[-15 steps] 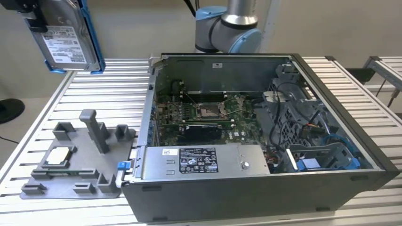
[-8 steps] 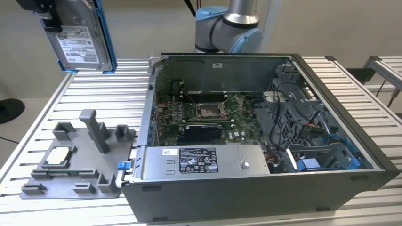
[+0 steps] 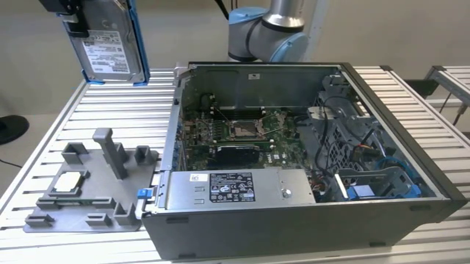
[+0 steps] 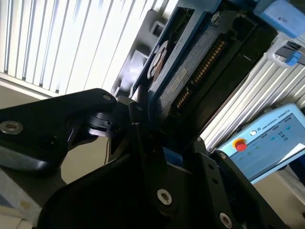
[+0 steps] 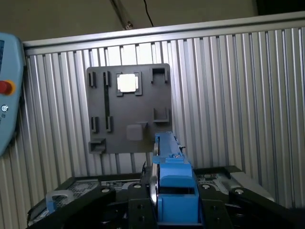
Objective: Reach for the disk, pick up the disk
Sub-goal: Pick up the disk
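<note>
Upper left of exterior view: disk (image 3: 110, 47) clamped upright betw. jaws of gripper (image 3: 74, 22), pinched tight on blue carrier; well abv. table (image 3: 110, 110); edge-on above grey fixture (image 5: 128, 109) in first wrist view.

Arm (image 3: 268, 33): silver tube, grey rounded joint housings, light blue end caps. Pincer (image 5: 175, 205): matte black linkage plates with round silver screws (image 4: 164, 196).
</note>
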Controlling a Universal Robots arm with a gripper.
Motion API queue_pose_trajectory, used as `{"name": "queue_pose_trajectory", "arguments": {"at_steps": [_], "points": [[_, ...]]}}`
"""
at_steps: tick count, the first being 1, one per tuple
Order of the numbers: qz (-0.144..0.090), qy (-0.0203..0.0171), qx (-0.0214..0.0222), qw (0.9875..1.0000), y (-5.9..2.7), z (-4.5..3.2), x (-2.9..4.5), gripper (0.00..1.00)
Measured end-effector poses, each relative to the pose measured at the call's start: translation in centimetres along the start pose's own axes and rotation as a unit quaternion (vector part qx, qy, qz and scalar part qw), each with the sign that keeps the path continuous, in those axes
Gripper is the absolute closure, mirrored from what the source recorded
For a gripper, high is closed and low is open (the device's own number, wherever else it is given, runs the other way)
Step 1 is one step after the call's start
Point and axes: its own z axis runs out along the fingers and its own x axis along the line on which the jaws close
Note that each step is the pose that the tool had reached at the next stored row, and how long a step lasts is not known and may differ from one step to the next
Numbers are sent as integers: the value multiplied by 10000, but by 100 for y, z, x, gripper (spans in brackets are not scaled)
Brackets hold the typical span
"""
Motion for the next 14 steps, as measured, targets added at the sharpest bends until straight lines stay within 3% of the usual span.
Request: {"name": "queue_pose_trajectory", "arguments": {"at_steps": [14], "points": [[-6, 1, -6, 10000, -463, -12, -53, 100]]}}
